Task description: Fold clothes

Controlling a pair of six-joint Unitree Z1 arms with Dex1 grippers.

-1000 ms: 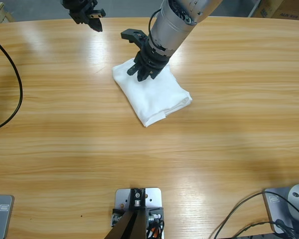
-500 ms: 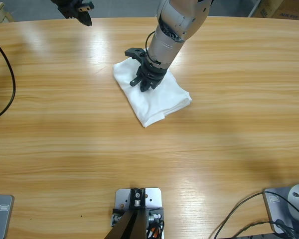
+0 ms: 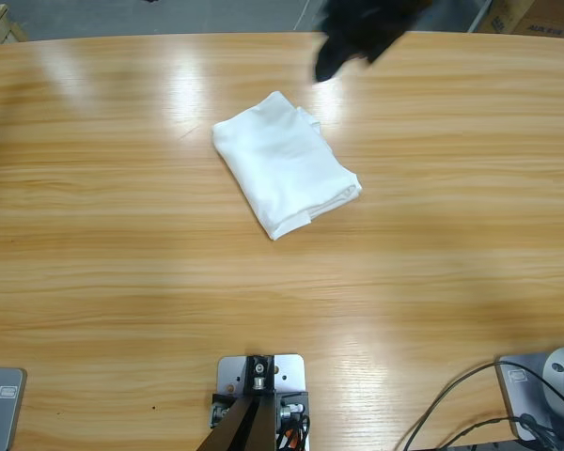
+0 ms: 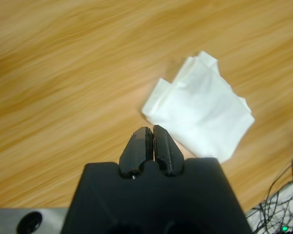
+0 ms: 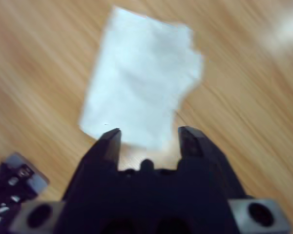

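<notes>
**Mia:** Since the job is to fold clothes, where is the T-shirt (image 3: 286, 164) now?

**Ben:** It lies on the wooden table (image 3: 122, 244), a bit above the middle of the high view. It is a small white bundle, lying slanted from the upper left down to the lower right. Nothing touches it.

**Mia:** Why does it look so small?

**Ben:** I think it is folded over itself a few times. You can see layered edges at its lower right corner. So the folding looks done, or nearly done.

**Mia:** What is the dark blurry thing at the top of the high view?

**Ben:** That is part of an arm (image 3: 362, 33), up near the top edge, right of the middle. It is apart from the shirt. It is the right arm.

**Mia:** What is the left gripper (image 4: 152, 130) doing?

**Ben:** Its two black jaws are pressed together with nothing between them. In its own view the shirt is up and to the right, not touching.

**Mia:** And the right gripper (image 5: 149, 136)?

**Ben:** Its jaws are spread apart and hold nothing. The shirt sits past them, in the upper middle of that view.

**Mia:** Why are both away?

**Ben:** I guess so the neat bundle does not get messed up.
</notes>
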